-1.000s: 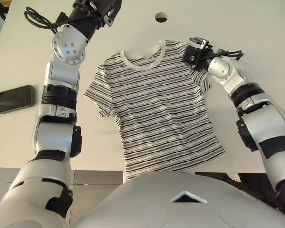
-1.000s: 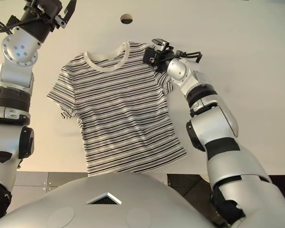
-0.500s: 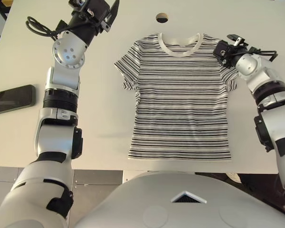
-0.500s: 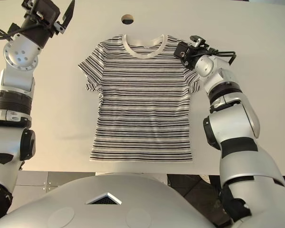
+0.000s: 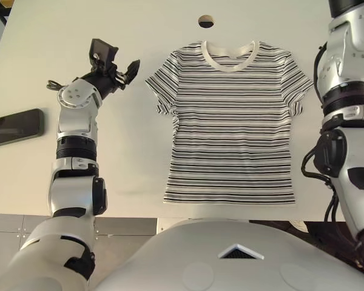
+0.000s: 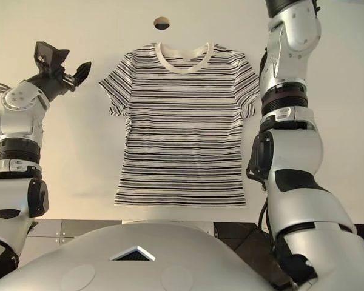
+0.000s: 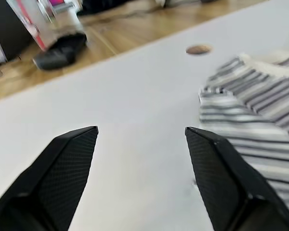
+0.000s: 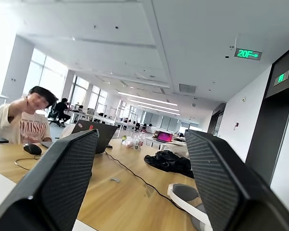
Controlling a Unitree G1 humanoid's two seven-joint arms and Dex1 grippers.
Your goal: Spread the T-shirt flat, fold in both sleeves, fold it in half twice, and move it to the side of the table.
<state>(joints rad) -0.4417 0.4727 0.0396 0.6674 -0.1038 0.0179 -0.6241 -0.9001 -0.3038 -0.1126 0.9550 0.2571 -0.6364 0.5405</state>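
Note:
The black-and-white striped T-shirt (image 5: 230, 121) lies spread flat on the white table (image 5: 127, 151), collar at the far side, both sleeves out. My left gripper (image 5: 129, 69) is open, low over the table just left of the shirt's left sleeve (image 7: 231, 103). In the left wrist view its fingers (image 7: 67, 163) stand wide apart with bare table between them. My right arm (image 5: 346, 73) is raised at the table's right side, past the right sleeve. The right gripper (image 8: 140, 134) is open, holds nothing and points up into the room.
A black phone (image 5: 15, 126) lies at the table's left edge. A round cable hole (image 5: 205, 21) sits just beyond the collar. The shirt's hem is close to the table's front edge (image 5: 127, 213). Bare table lies left of the shirt.
The shirt went from askew to straight and flat. The right gripper has let go of the right shoulder and risen high. The left arm has come down toward the left sleeve.

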